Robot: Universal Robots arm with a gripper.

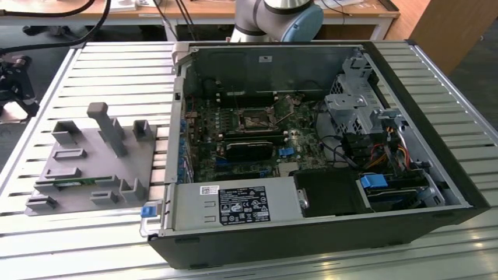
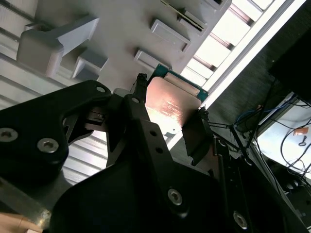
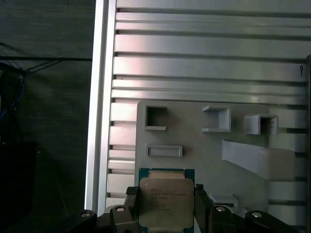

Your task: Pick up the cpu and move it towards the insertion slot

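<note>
While the fingers (image 3: pixel 201 208) clamp the cpu (image 3: pixel 166 201) over the grey tray (image 3: pixel 194 155), the slatted metal table (image 3: pixel 194 63) meets dark floor (image 3: pixel 48 97)

In the exterior view, the tray (image 1: pixel 86 169) lies on the counter (image 1: pixel 116 64) at frame left, the computer case (image 1: pixel 311 239) centre-right, the insertion slot (image 1: pixel 255 121) inside it. The gripper (image 3: pixel 166 199) holds the cpu (image 3: pixel 166 204) over the tray.

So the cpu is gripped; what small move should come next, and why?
Probably carry it across toward the slot in the case. The gripper is shut on the cpu, which hangs above the tray, apart from it.
</note>
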